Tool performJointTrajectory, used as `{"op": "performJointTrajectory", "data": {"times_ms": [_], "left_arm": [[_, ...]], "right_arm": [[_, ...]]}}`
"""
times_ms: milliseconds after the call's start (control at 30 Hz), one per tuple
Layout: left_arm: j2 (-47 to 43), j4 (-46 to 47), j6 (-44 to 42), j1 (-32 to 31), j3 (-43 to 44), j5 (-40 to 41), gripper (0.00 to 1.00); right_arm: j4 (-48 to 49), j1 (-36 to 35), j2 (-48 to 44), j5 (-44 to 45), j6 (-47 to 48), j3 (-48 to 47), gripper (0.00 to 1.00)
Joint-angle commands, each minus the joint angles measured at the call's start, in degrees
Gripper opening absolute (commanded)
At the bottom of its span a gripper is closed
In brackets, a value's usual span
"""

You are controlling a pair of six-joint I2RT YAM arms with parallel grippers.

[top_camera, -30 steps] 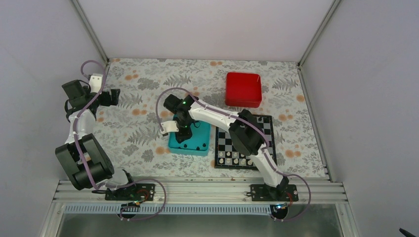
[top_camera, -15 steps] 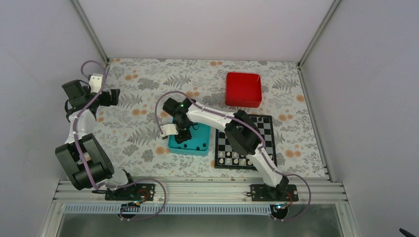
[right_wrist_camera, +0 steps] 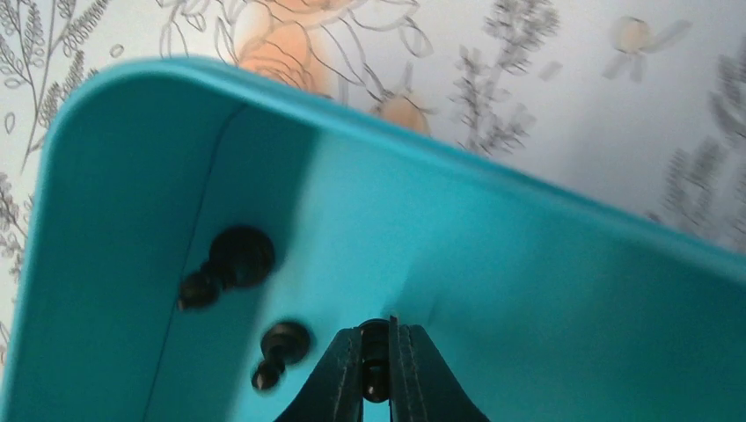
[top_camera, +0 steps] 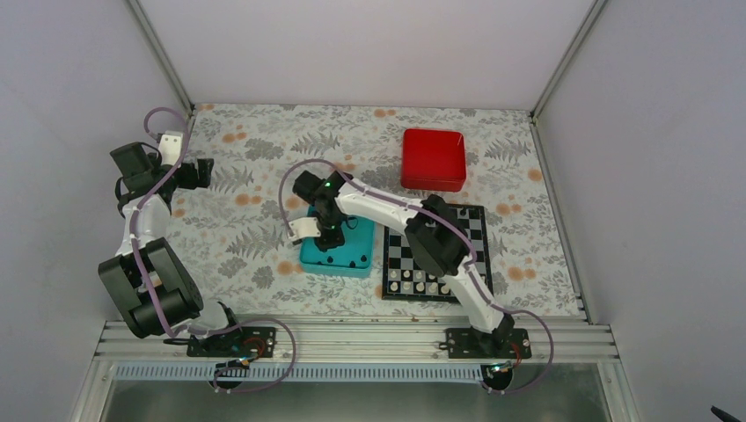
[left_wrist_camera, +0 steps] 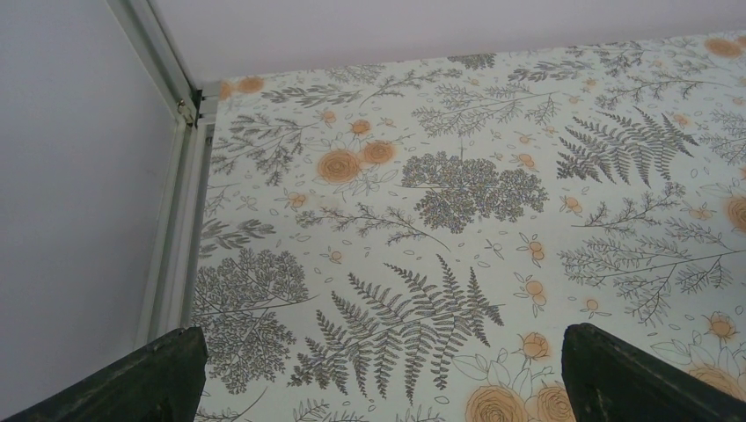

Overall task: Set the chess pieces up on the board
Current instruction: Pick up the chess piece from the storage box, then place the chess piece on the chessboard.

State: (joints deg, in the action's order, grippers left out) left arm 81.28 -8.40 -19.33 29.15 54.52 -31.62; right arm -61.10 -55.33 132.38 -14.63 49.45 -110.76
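The right gripper (right_wrist_camera: 376, 334) is down inside the teal square plastic tray (right_wrist_camera: 545, 290). Its two dark fingers (right_wrist_camera: 343, 380) are clenched on a tiny black chess piece (right_wrist_camera: 376, 359), and only a thin sliver of that piece shows between them. Whether the piece touches the tray floor cannot be told. Two more small black chess pieces lie tipped over on the tray floor beside the fingers and apart from them, one (right_wrist_camera: 230, 262) close to the tray wall and the other (right_wrist_camera: 280, 345) nearer the fingers.

From above, the right arm reaches left across the table to this tray, which sits near the middle. The flat black-and-grey checkered chessboard with a dark border (top_camera: 475, 230) lies just right of the tray with a narrow gap between them, and the arm covers part of it. Small pale pieces (top_camera: 406, 281) stand along the board's near rows. No black piece can be made out on its visible squares. A red square tray (top_camera: 434, 159) sits farther back, apart from the board's far edge.

The left gripper (left_wrist_camera: 380, 334) is at the far left of the table, well away from both trays. Its fingers are spread wide and released — nothing is between them, only the fern-and-flower patterned table cover (left_wrist_camera: 457, 193) below.
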Motion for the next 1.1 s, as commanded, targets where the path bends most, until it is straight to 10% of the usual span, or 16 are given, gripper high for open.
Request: {"op": "performJointTrajectory", "data": {"times_ms": [0, 333, 633, 1067], "left_arm": [[-0.4, 0.8, -0.8, 0.3, 1.0, -0.4, 1.0], [-0.5, 0.8, -0.4, 0.4, 1.2, -1.8, 1.0], [-1.1, 0.9, 0.1, 0.3, 1.0, -3.9, 1.0], [-1.6, 1.1, 0.5, 0.2, 0.9, -5.5, 1.0]], "right_arm": [[-2.5, 3.3, -6.6, 3.1, -1.2, -0.4, 0.05], [-8.4, 21.7, -17.4, -1.3, -3.0, -0.1, 0.06], [-1.7, 38.1, -29.5, -0.9, -4.9, 20.3, 0.08], [9.0, 44.2, -32.8, 1.1, -7.3, 38.0, 0.09]]}}
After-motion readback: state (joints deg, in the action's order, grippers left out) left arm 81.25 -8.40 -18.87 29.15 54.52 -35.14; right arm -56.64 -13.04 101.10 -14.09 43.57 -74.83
